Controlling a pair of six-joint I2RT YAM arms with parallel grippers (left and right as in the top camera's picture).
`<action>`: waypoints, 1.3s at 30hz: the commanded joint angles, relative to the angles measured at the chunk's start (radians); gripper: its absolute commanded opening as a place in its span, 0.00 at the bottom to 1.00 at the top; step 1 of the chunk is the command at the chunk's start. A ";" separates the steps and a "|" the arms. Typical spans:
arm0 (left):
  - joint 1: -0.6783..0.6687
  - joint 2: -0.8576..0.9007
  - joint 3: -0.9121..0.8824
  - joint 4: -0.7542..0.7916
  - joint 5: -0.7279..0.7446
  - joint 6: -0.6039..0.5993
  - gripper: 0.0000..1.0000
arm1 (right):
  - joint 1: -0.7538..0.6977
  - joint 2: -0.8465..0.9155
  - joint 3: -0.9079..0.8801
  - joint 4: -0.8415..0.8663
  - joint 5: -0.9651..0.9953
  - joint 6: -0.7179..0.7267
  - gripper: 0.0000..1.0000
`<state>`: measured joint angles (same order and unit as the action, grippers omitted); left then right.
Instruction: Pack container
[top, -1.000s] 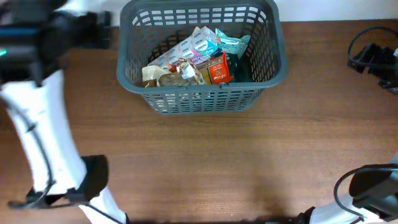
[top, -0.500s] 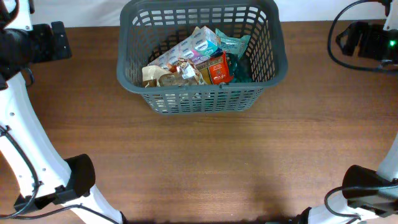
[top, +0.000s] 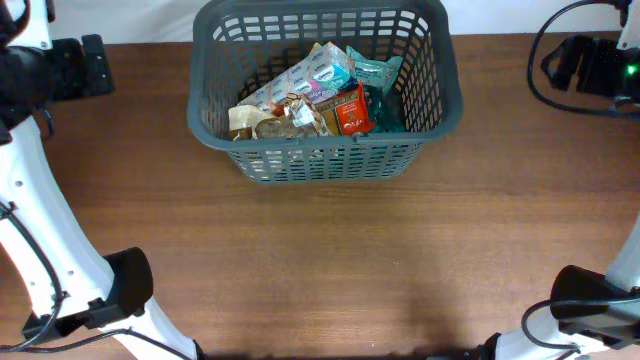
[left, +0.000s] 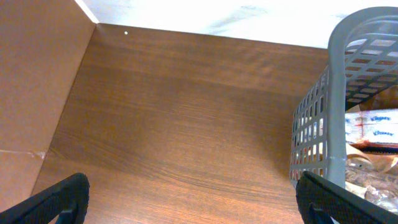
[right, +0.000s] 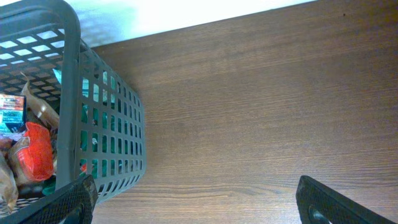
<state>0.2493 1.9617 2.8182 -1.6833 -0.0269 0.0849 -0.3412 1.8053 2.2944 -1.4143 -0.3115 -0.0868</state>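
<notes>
The container (top: 325, 160), a large dark-grey slotted basket, stands at the back middle of the wooden table. It holds several grocery packets: a white and blue tissue pack (top: 312, 75), a red packet (top: 350, 110), a teal packet (top: 375, 70) and a brown wrapper (top: 262, 120). My left gripper (left: 193, 202) is open and empty over bare table left of the basket (left: 339, 93). My right gripper (right: 199, 199) is open and empty over bare table right of the basket (right: 71, 93).
A white wall edge runs along the back of the table (left: 217, 18). Black cables (top: 560, 50) loop at the back right. The arm bases (top: 125, 285) stand at the front corners.
Compared with a second ago, both arms have pulled back to the far left and far right corners. Nothing has moved in the last half second.
</notes>
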 joint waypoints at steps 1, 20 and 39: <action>0.002 0.004 -0.003 -0.002 0.004 -0.013 0.99 | 0.000 -0.008 0.010 -0.002 0.010 -0.010 0.99; 0.002 0.004 -0.002 -0.002 0.004 -0.013 0.99 | 0.195 -1.412 -1.466 0.708 0.080 -0.017 0.99; 0.002 0.004 -0.002 -0.002 0.004 -0.013 0.99 | 0.316 -1.802 -2.124 0.820 0.156 -0.018 0.99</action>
<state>0.2489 1.9636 2.8170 -1.6844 -0.0265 0.0814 -0.0414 0.0162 0.2028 -0.6006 -0.1787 -0.1051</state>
